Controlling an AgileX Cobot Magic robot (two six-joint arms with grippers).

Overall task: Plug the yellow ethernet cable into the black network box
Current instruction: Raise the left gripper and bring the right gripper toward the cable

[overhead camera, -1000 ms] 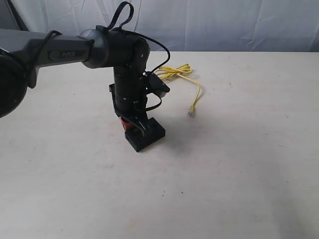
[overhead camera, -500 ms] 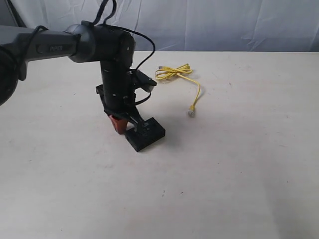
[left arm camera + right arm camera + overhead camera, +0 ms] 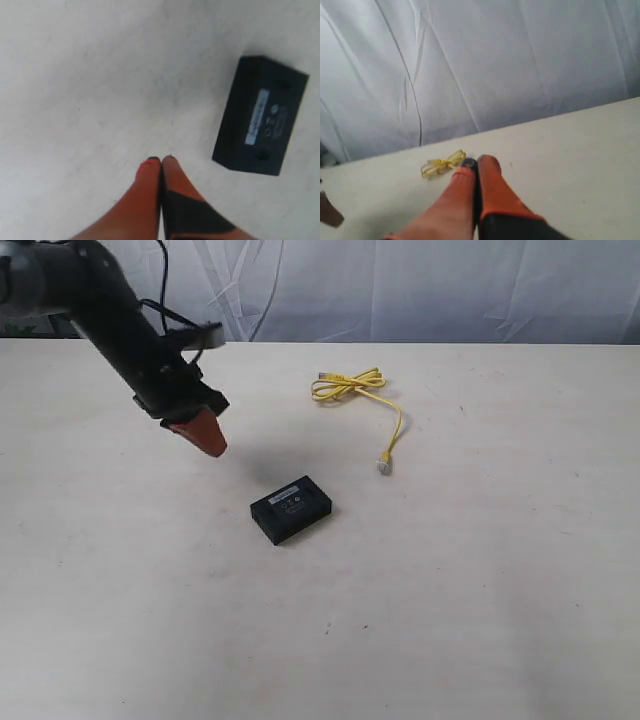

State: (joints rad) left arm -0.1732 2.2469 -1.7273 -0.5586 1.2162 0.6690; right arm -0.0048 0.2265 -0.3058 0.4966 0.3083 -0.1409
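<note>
The left arm [image 3: 100, 310] is cut off at the upper left edge of the exterior view. The label print on the black network box [image 3: 240, 130] is too blurred to read. In the right wrist view the yellow ethernet cable [image 3: 441, 164] is a blur at centre, partly hidden behind the right claw [image 3: 474, 164].

Pale, matte table [image 3: 480, 590], faintly speckled. Flat on it near the middle, a black box [image 3: 291, 508] with a white label strip [image 3: 287, 490] on top. Farther back and to the right, well apart, a yellow cable [image 3: 347, 388]: bundled loop at one end, clear plug [image 3: 383, 465] at the other.

L tool [image 3: 212, 446] has lifted off black network box [image 3: 291, 509], swung up-left, now well apart.
</note>
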